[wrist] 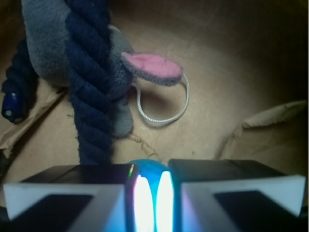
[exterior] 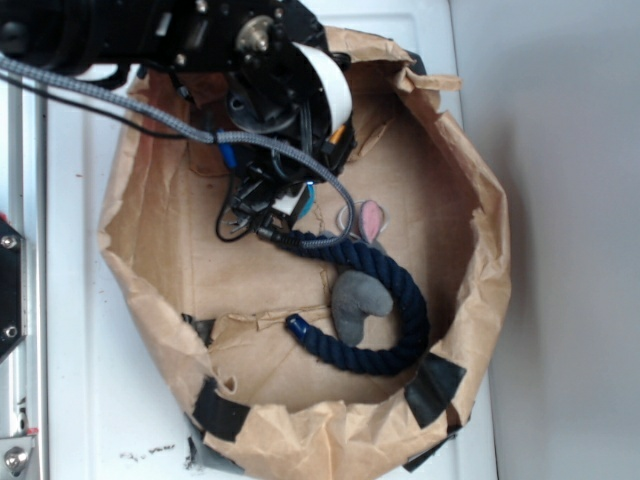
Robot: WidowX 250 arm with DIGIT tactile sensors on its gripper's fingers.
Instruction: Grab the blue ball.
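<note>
Already the claw [wrist: 151,191] sits over the blue ball [wrist: 147,167], low in the paper bag [exterior: 480,300] beside the navy rope [wrist: 91,96]. Judging by this, a firm grip and straight lift would avoid snagging the rope or the grey plush toy [wrist: 48,48].

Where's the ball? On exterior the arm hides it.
Observer: The wrist view shows the ball beyond the fingers of the gripper.
Operator: Is it gripped?
Observer: It doesn't look so. Both fingers sit in front of it.
Operator: Is anything caught?
Observer: No. The rope runs past one finger, outside the gap.
</note>
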